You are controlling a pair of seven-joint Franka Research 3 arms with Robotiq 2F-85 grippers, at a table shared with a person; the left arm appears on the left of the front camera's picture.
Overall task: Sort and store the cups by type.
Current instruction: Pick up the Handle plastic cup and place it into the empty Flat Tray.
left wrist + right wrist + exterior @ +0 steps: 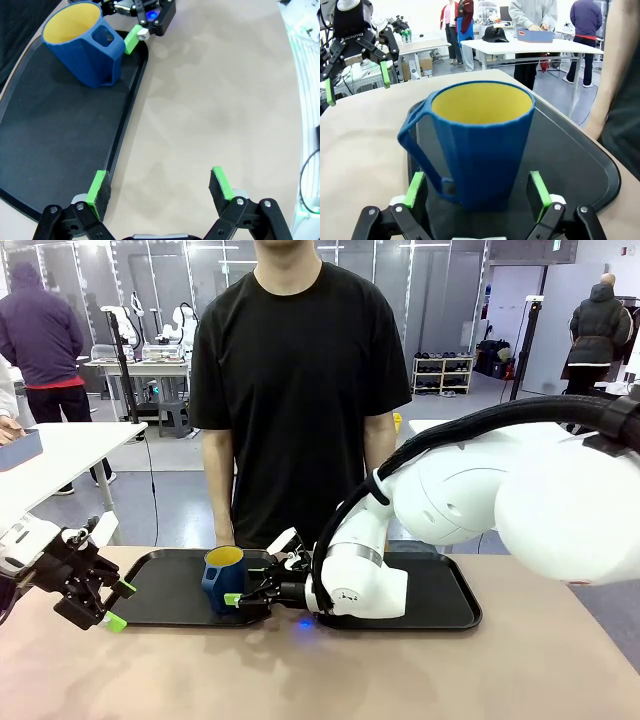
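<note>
A dark blue mug [221, 580] with a yellow inside stands upright on the left black tray [165, 592]. My right gripper [252, 580] is open at the mug's right side. In the right wrist view the mug [480, 135] stands between its green pads [413, 189], handle to the picture's left, with the gripper [477, 189] low at the mug's base. My left gripper [120, 605] hovers open and empty over the table off the tray's left end. In the left wrist view this gripper [160, 186] straddles the tray's rim [122, 135], well short of the mug [82, 47].
A second black tray [445, 600] lies to the right, partly under my right arm. A person in a black shirt [300, 380] stands at the far table edge with arms down. Bare tan tabletop [215, 110] spreads in front of the trays.
</note>
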